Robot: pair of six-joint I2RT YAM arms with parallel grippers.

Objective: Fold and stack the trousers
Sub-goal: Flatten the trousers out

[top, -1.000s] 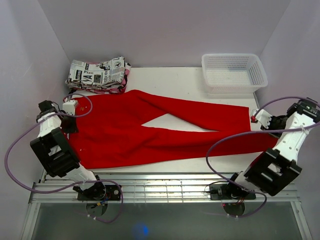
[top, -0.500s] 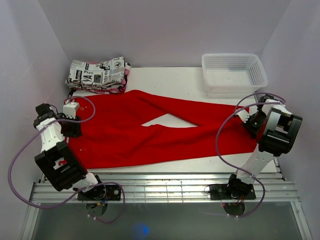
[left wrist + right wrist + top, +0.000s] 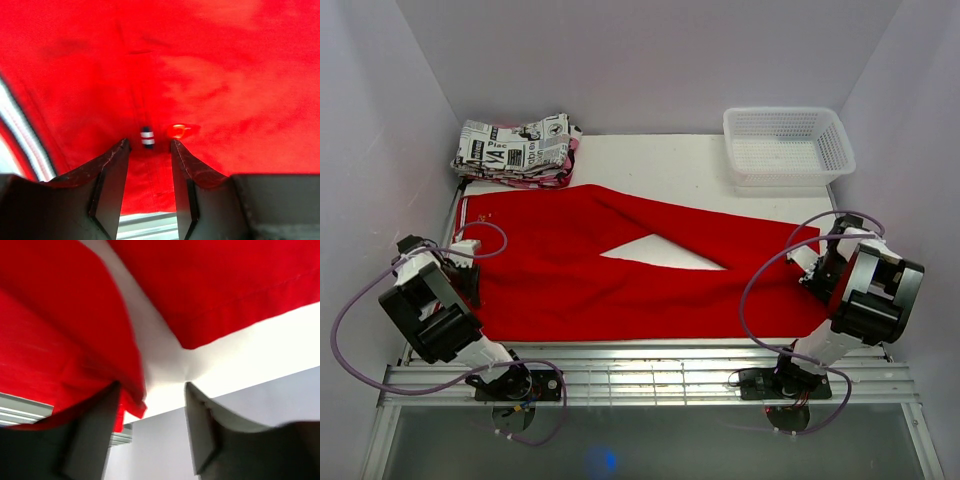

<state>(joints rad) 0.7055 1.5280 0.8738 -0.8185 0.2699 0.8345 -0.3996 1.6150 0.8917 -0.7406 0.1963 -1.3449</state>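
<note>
We are looking at the trousers (image 3: 620,270), mostly bright red and of soft cloth, which are lying flat and unfolded across the table (image 3: 680,165). The waist is sitting at the left and the two long legs are running out to the right. The legs are parting past the crotch and closing again further on, leaving a narrow triangle of white tabletop showing between them. The nearer leg is lying along the table's near edge. At the right the leg ends are lying apart (the farther one showing a stitched hem). Near the waist we are seeing a small dark tag (image 3: 146,137) with white stripes, and beside it what may be a little red loop.
</note>
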